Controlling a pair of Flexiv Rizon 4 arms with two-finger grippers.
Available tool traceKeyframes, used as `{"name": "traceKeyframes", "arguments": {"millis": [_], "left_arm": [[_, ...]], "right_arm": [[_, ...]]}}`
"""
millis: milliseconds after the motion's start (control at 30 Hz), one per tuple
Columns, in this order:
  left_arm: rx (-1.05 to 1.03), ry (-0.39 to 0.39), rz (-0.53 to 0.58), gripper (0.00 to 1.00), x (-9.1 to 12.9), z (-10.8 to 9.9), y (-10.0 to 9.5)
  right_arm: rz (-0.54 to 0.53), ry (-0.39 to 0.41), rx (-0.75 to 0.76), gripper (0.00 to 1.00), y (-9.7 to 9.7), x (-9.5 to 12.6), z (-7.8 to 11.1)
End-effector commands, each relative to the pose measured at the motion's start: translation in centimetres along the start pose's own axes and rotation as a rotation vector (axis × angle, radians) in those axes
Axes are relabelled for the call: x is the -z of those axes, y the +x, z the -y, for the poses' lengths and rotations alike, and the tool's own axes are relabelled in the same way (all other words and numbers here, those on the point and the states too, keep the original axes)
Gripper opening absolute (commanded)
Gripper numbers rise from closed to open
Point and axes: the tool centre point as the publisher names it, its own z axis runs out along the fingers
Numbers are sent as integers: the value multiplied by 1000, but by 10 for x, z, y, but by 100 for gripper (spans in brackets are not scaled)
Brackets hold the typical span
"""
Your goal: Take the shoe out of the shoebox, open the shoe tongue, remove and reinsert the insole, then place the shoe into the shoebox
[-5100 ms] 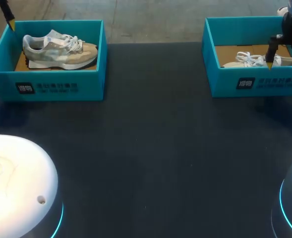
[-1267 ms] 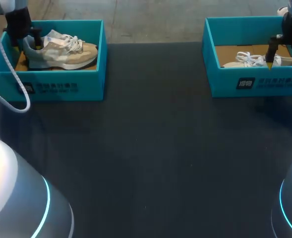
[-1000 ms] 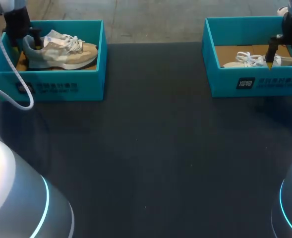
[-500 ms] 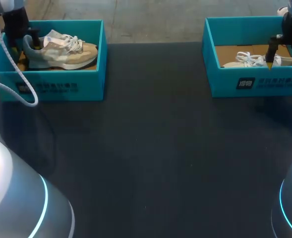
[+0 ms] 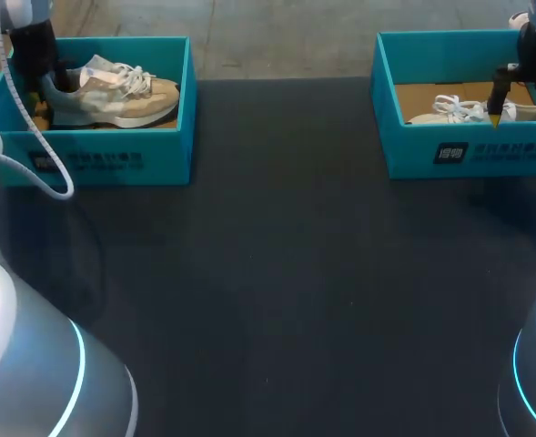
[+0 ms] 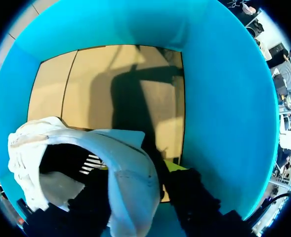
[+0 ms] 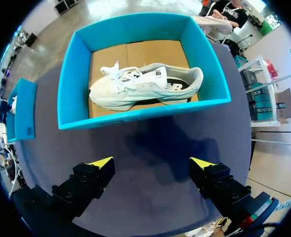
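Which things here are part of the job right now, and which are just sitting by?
In use: left gripper, beige sneaker, left shoebox.
Sitting by for now: white sneaker, right shoebox, right gripper hovering open in front of it.

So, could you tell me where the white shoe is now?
The white shoe lies inside the shoebox at the head view's far right, ahead of the right gripper.

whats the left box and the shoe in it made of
Left shoebox: looks like cardboard, matte teal walls over a bare tan floor with fold seams, seen from the left wrist. Shoe: seems soft textile and suede-like panels, beige and pale grey, white fabric laces; exact material unclear.
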Motion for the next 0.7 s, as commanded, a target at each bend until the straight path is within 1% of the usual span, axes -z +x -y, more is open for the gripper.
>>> {"name": "traceKeyframes", "arguments": {"millis": [33,67,300,467,567,700], "left_arm": [[-6,11,3,14,0,-4,0],[-7,10,3,0,0,-4,0],[-13,10,2,0,1,-1,1],[-13,7,7,0,3,2,7],[-11,2,12,0,8,4,12],[-7,-13,26,0,20,4,20]], "right_arm": [[0,-2,-1,100,0,0,1],[0,-2,-1,100,0,0,1],[0,-2,-1,100,0,0,1],[0,-2,-1,100,0,0,1],[0,-2,-1,100,0,0,1],[0,-2,-1,100,0,0,1]]}}
